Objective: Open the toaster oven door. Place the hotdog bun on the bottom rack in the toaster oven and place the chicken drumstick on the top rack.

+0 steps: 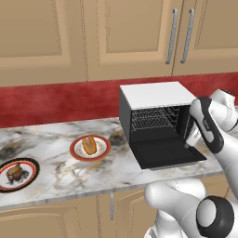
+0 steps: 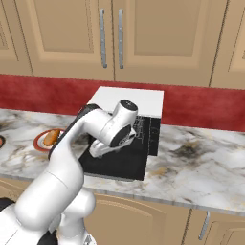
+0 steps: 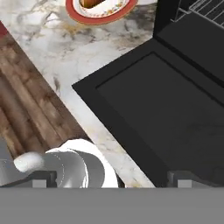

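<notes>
Left base view: toaster oven (image 1: 155, 95) on tabletop (image 1: 56, 169), toaster oven door (image 1: 169, 154) folded down flat; hotdog bun (image 1: 89, 145) on red-rimmed plate (image 1: 74, 149), chicken drumstick (image 1: 15, 173) on dark-rimmed plate (image 1: 31, 163).
Right base view: arm over open door.
Hand view: jaws spread wide, empty, above door.

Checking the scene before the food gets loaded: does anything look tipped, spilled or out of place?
Nothing stands out. The toaster oven door lies flat open on the counter, both racks sit level inside, the hotdog bun rests on its plate and the chicken drumstick on its own plate. No spills.
</notes>
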